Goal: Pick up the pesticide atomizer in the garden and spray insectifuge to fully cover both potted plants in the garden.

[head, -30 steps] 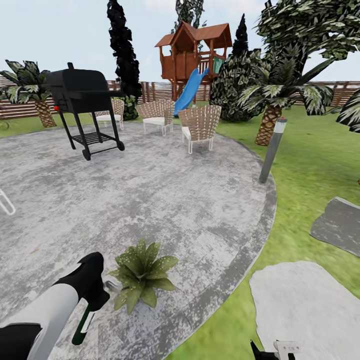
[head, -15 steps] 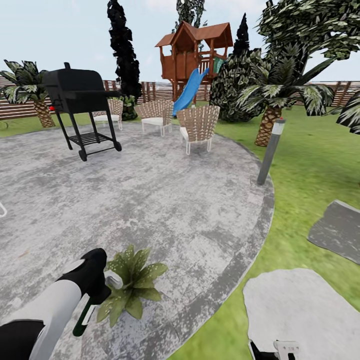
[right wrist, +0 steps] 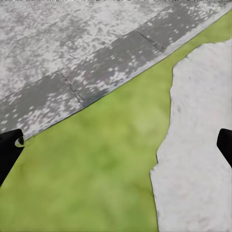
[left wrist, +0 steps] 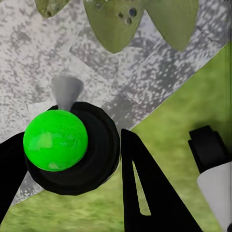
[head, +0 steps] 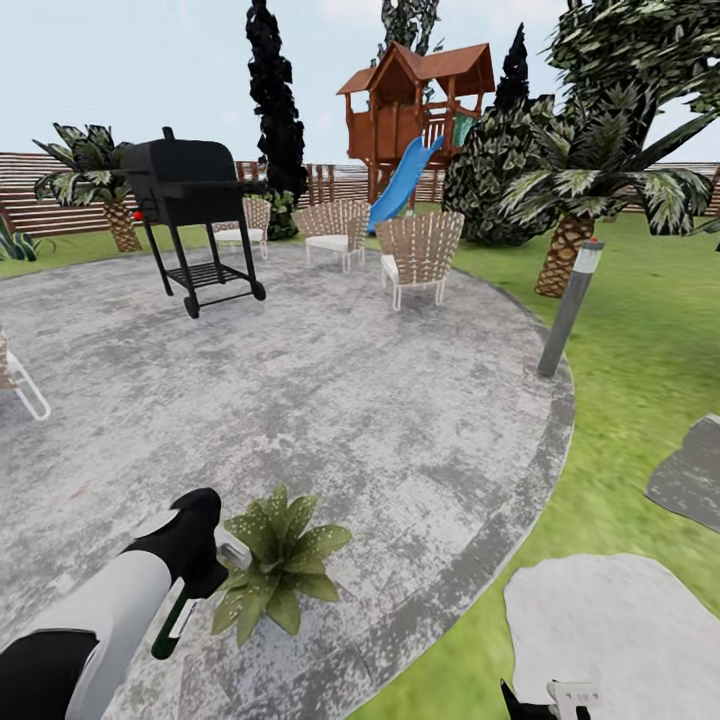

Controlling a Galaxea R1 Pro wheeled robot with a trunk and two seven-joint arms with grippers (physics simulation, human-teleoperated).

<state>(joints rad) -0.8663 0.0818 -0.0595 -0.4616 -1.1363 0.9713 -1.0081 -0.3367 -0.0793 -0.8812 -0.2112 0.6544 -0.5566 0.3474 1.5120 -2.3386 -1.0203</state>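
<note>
Gripping the slim dark green pesticide atomizer (head: 172, 625) between pinched fingers, the left gripper (head: 196, 572) is aiming its pale grey nozzle at the low spiky-leaved potted plant (head: 277, 568) just beside it. The right gripper (right wrist: 116, 145) is hanging spread and empty over the lawn near that plant. The spray is risking partial coverage from this one side, and no second plant is showing beyond on the round grey patio (head: 330, 400).

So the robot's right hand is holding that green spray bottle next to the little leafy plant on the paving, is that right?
Not quite: the head view shows the left gripper holding the spray bottle, not the right. The rest stands: it is beside the little plant on the paving.
</note>
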